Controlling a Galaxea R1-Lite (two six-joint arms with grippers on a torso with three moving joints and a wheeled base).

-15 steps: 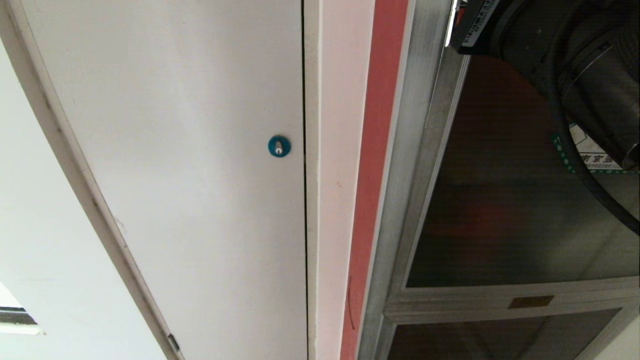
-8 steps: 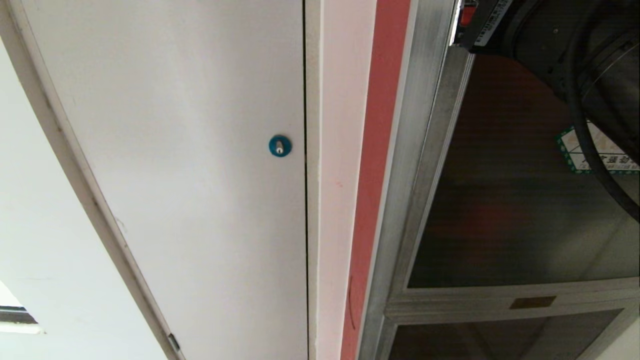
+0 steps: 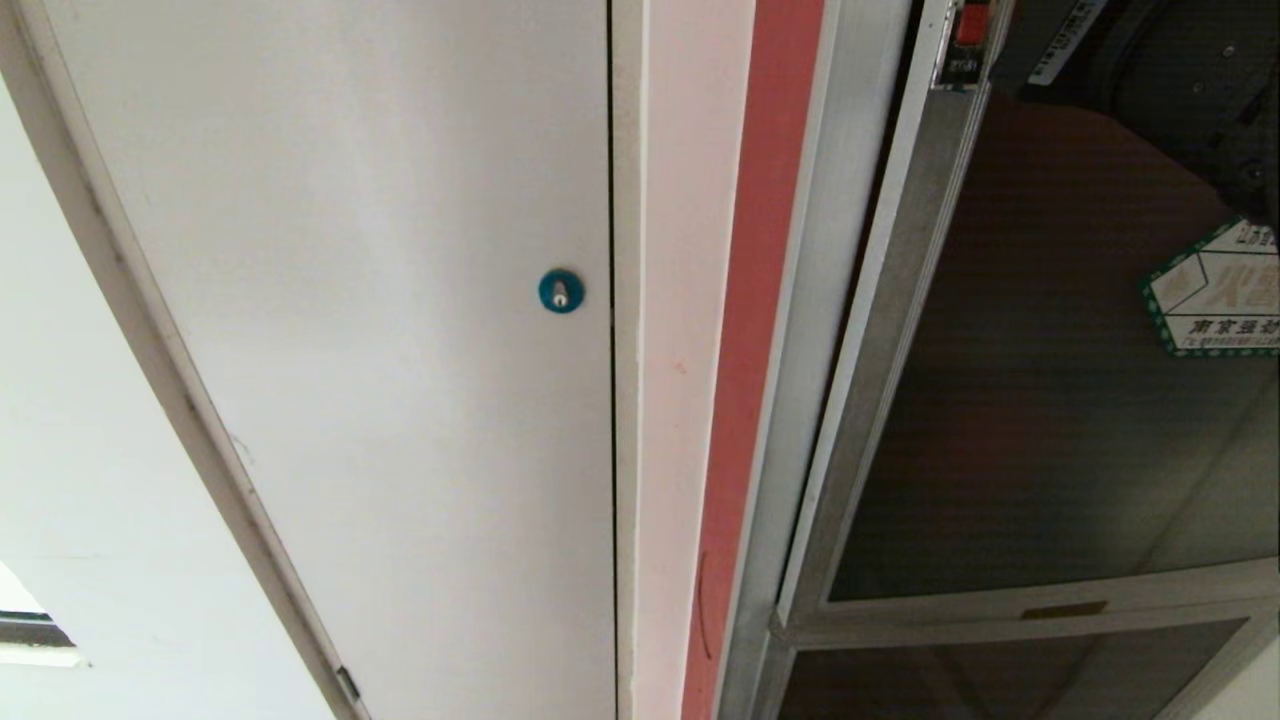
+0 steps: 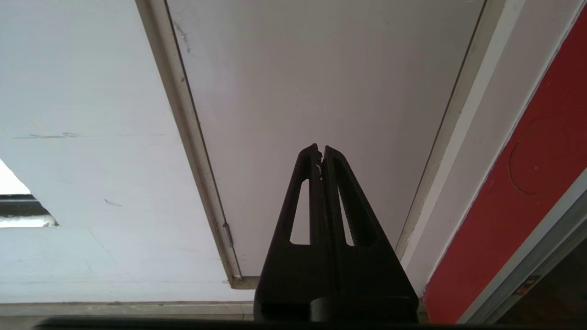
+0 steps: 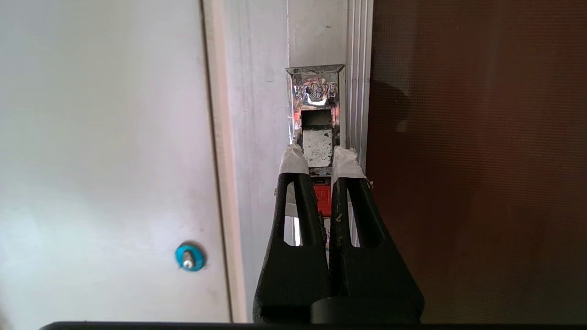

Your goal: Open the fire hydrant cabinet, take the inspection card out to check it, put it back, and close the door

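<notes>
door [image 3: 1040, 420] showing dark frosted brown glass, silver aluminium frame; sticker [image 3: 1215, 300] showing white with green dotted border; latch [image 3: 970, 25] showing red; closet door [image 3: 380, 350] reading plain white, round lock [image 3: 561, 291] blue; cabinet side strip [image 3: 745, 350] glowing red.

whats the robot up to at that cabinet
The right gripper is shut on the small red latch at the edge of the dark glass door of the fire hydrant cabinet. In the head view the door edge stands slightly off the frame, so it looks just cracked open. The left gripper hangs shut and idle by the white door.
</notes>
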